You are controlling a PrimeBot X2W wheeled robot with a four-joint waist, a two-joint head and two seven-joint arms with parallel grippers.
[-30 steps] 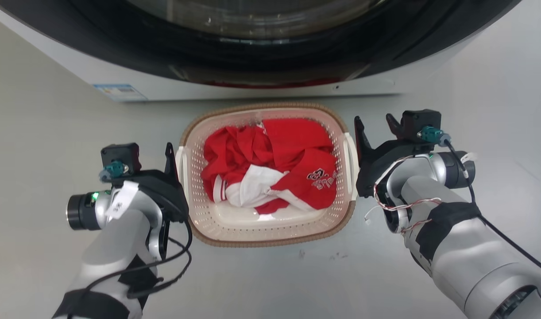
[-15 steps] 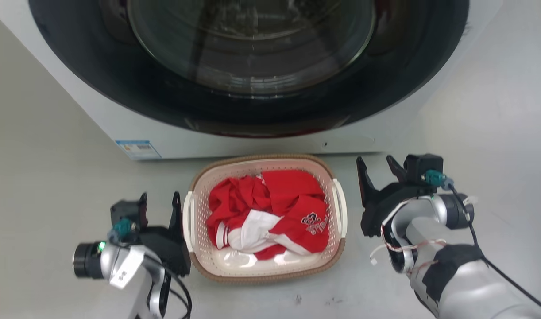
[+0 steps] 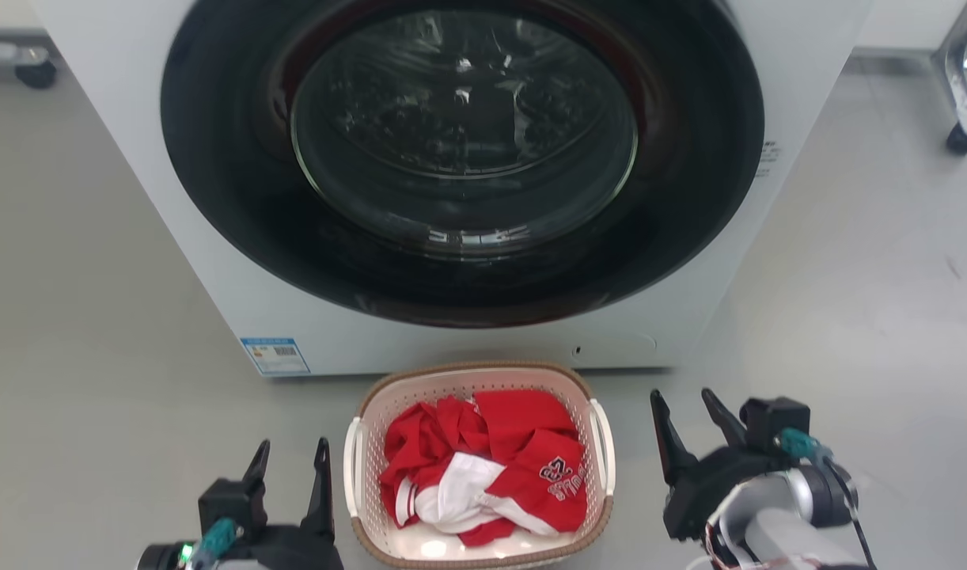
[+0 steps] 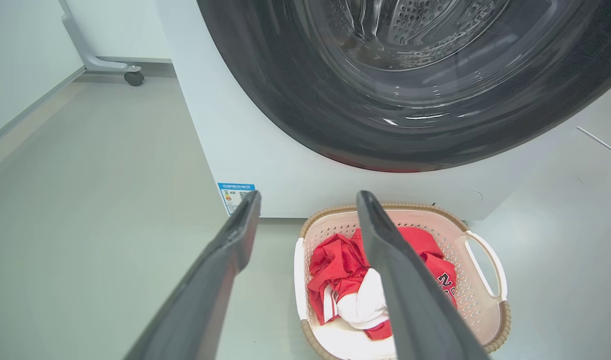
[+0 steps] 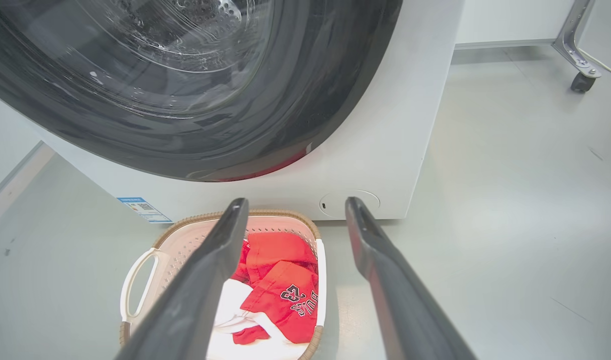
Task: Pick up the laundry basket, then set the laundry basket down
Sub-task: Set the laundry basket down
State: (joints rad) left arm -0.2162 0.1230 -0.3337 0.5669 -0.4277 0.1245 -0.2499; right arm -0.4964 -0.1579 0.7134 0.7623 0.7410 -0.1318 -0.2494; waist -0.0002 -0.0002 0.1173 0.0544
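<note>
Compared with a second ago, the head view takes in far more of the washer [image 3: 214, 277] and the basket looks smaller and lower in the frame. That is the camera pulling back, not the basket sliding. Against the basket itself, the right end effector [image 3: 681, 400] now stands further off the right handle [image 3: 606, 455] than it did. The left end effector [image 3: 292, 447] sits at the lower left, near the left handle [image 3: 349, 467] but off it. Each has its two dark fingers spread apart and holds nothing. The laundry basket [image 3: 475, 369] rests on the grey floor [image 3: 96, 332] at the bottom centre, just in front of the washer's base, with red and white clothes [image 3: 491, 459] heaped inside. To my eye this is the letting-go after the set-down, with the robot backing away. What the next move calls for is drawing both arms clear without clipping either handle or nudging the basket.
</note>
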